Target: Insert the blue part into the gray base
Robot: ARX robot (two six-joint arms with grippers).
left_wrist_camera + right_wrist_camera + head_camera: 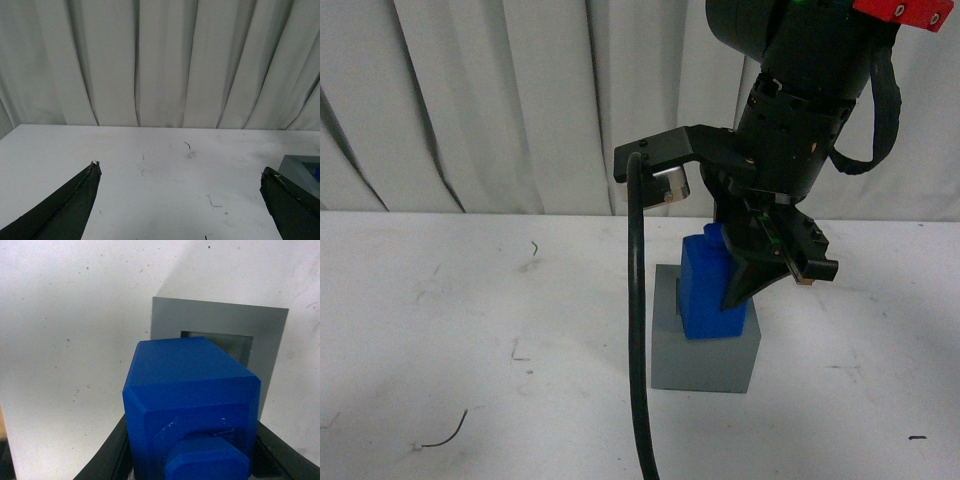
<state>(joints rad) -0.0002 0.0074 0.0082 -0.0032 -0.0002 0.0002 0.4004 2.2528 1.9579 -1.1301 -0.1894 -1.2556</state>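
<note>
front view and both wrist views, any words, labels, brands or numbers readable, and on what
None: no word, label, number or sign shows in any view.
The bright blue plastic block, the matte gray cube and the black right arm carry no legible marking; the red plastic piece atop the arm shows only holes.

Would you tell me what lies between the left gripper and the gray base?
Nothing but bare, scuffed table, as the left wrist view shows between the left gripper and the base.

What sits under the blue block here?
The gray cube, its square recess partly showing beyond the blue block. The block hides the rest, so whether its lower end has entered cannot be seen.
</note>
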